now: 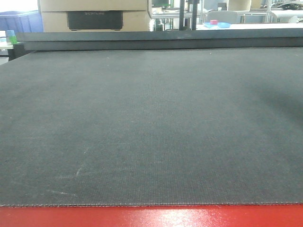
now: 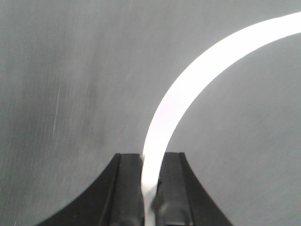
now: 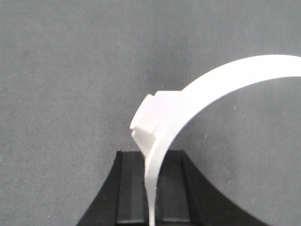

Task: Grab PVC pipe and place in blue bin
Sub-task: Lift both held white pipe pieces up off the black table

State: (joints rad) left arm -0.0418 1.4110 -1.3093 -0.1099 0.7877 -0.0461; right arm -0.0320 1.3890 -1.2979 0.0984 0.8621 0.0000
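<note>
Front view: blue bin [image 1: 19, 21] beyond far-left corner of mat [image 1: 151, 118]; arms out of frame. Left gripper [image 2: 150, 162]: jaws clamped on end of curved white PVC pipe [image 2: 188, 84], held above mat. Right gripper [image 3: 150, 165]: jaws pinched on pipe's thin edge below blocky fitting [image 3: 148, 117]. Best: carry both arms together toward bin, spacing fixed, no twist; release only over bin.

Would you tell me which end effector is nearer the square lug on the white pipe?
Right: the lug sits just beyond the right end effector. The left end effector holds only smooth pipe.
</note>
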